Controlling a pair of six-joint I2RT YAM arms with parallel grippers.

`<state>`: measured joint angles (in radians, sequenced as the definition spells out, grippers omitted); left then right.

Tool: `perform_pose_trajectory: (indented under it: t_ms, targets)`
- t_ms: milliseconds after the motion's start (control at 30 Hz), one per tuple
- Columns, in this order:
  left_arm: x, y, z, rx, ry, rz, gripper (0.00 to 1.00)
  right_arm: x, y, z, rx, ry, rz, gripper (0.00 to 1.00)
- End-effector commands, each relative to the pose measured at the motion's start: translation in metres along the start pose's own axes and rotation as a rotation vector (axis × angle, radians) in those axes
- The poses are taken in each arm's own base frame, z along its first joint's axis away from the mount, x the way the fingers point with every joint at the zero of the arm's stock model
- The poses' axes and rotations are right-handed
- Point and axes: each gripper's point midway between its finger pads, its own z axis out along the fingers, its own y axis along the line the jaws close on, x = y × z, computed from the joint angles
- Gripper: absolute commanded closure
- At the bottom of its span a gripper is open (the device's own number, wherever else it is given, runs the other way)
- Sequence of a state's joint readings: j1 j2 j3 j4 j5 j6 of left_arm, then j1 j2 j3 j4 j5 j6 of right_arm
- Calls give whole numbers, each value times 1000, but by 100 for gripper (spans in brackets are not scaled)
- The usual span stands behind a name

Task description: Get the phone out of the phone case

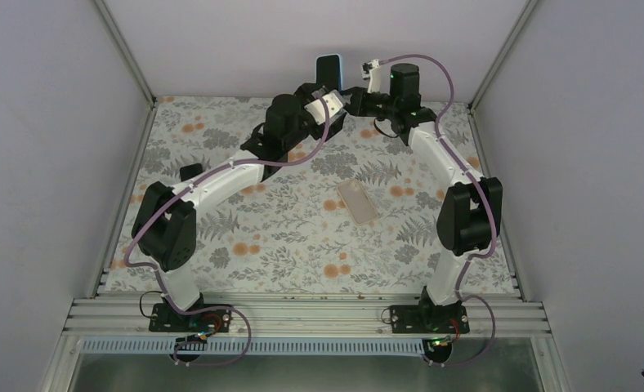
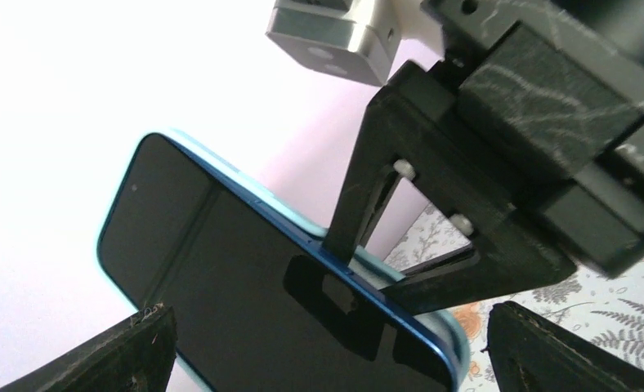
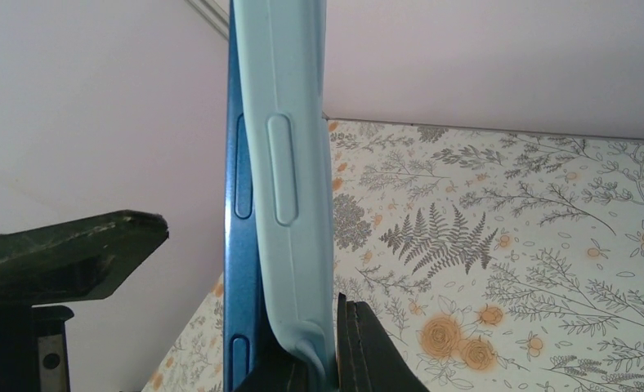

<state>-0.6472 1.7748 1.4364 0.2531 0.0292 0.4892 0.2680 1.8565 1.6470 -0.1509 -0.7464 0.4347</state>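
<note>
So, you're mid-peel here, not done. The phone (image 2: 245,286) sits up in the air at the far end of the desk (image 1: 245,245), not out of the phone case (image 3: 290,163) yet. The right wrist view shows one long side of the light-blue wall standing off the phone's darker blue edge, so I'd call that side started and the rest seated.

Your right claw (image 2: 345,245) is clamped on the case's side wall, one finger between phone and case and the other outside, so it's biting the case alone. Your left claw (image 2: 323,359) is spread wide, its fingers (image 2: 131,351) either side of the phone's lower end. I can't tell if they touch it.

My guess at the next move: close the left on just the bare phone edge, then pull apart. With the right pinching only the case, you shouldn't need to regrip.

Room-wise, you're tight against the back wall (image 1: 261,41) and the two wrists are nearly touching. The open space is back toward the middle of the desk. Just mind the pale flat rectangle (image 1: 357,201) lying there, well below the claws.
</note>
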Motion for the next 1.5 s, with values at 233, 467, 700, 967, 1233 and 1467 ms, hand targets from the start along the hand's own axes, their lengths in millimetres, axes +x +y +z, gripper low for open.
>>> perform_pose_trajectory:
  t_ms: [233,467,700,967,1233,1467]
  targets:
    - [-1,30,0,-142,12,53,6,-24,25,-3,-55,-60,-88,97]
    - [12,36,7,-175,48,82,6,-22,29,-1,-71,-54,-75,97]
    - [30,52,10,-272,111,126,7,-18,32,-4,-74,-49,-61,97]
    - [33,103,-2,-458,115,171,17,-12,38,-8,-87,-41,-46,97]
    - [43,116,-14,-546,106,221,40,-9,45,-10,-117,-30,-24,97]
    - [63,143,-22,-653,143,210,41,-7,54,-18,-120,-34,-27,97]
